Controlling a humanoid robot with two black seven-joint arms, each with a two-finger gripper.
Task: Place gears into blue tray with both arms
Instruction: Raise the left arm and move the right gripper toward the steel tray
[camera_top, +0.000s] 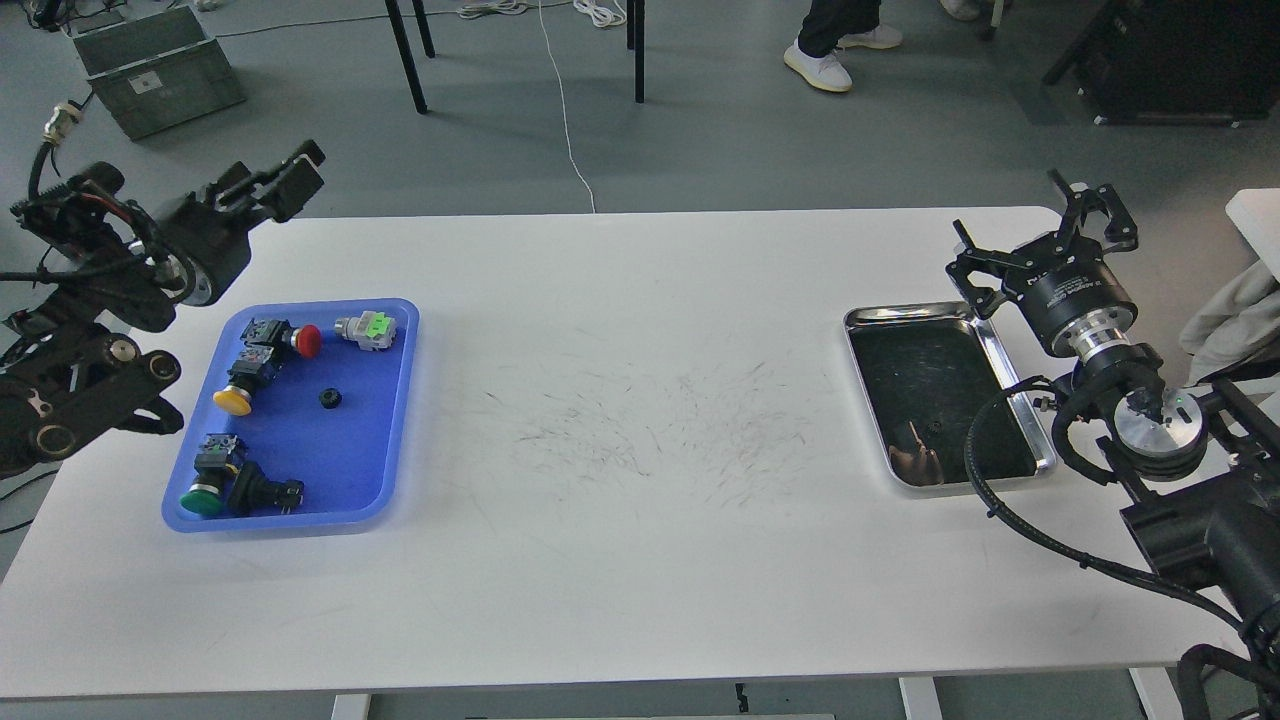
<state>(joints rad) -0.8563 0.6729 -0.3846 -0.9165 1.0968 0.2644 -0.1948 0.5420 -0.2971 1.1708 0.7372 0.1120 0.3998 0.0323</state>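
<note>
The blue tray (372, 450) lies at the table's left side. One gear (329, 398), a tiny black disc, rests on its floor near the middle, with nothing touching it. My left gripper (292, 178) is raised high over the table's far left corner, well clear of the tray, fingers slightly apart and empty. My right gripper (1040, 228) hovers by the far right corner of the steel tray (1000, 360), claws spread and holding nothing. A tiny dark round speck (932, 427), possibly another gear, lies inside that steel tray.
Push-button switches share the blue tray: red (303, 339), light green (367, 328), yellow (233, 399), dark green (203, 497) and a black one (262, 490). A grey crate (150, 65), table legs and cables are on the floor beyond.
</note>
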